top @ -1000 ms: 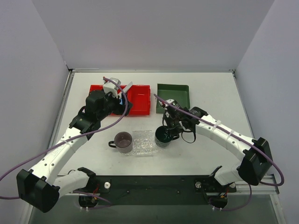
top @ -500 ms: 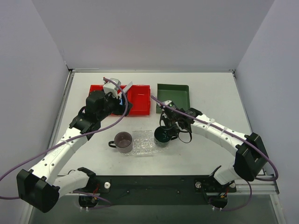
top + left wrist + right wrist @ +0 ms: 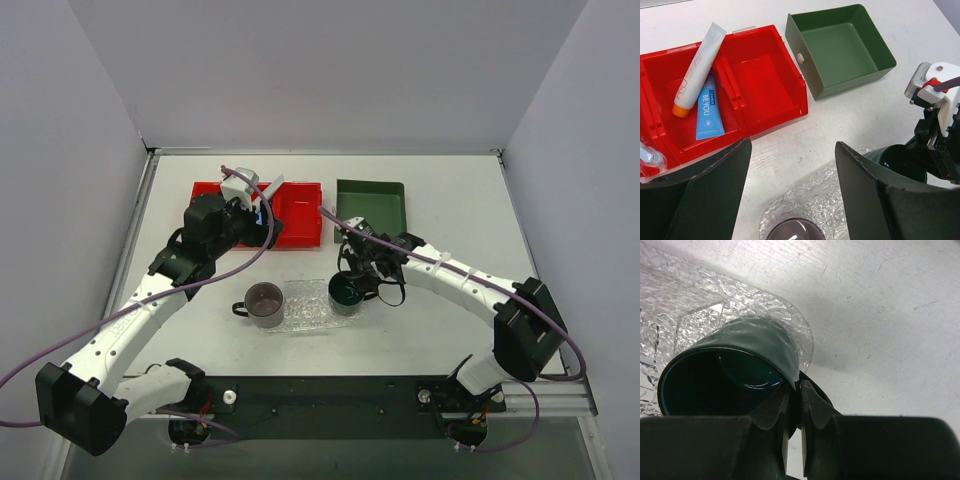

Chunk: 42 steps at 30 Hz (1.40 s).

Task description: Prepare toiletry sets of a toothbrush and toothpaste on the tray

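In the red bin [image 3: 765, 80], middle compartment, I see the toothpaste [image 3: 697, 70] propped over the back rim, cap down, with the toothbrush [image 3: 709, 112] lying against it. My left tool [image 3: 792, 165] hangs above the desk [image 3: 890, 100] near that bin, fingers wide apart. My right tool [image 3: 796, 390] is clamped on the rim of the green cup [image 3: 740, 370], which sits at the right end of the tray [image 3: 685, 295].
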Tool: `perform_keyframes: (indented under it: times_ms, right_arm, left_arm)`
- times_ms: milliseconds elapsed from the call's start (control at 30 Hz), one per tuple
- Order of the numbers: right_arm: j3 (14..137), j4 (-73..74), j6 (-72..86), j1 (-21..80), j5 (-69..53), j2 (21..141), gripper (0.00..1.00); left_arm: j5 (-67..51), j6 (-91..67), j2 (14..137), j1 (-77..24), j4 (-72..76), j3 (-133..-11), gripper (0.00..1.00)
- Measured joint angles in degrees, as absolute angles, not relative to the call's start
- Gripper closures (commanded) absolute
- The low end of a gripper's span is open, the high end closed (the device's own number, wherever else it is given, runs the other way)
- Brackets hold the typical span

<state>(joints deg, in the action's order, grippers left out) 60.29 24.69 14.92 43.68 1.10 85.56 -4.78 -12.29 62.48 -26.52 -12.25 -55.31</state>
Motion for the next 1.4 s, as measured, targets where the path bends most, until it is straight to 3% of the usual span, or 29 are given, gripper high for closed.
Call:
perform_keyframes:
  times_ms: [1333, 1400]
  right_arm:
    - [58.15, 22.22, 15.00, 44.36, 1.34, 88.03, 1.00]
    - [58.15, 22.22, 15.03, 44.45, 1.39, 88.03, 0.94]
  left_arm:
    - [-4.73, -11.75, 62.50, -26.52, -12.25, -55.07, 0.22]
    - [-4.73, -11.75, 62.50, -26.52, -12.25, -55.07, 0.22]
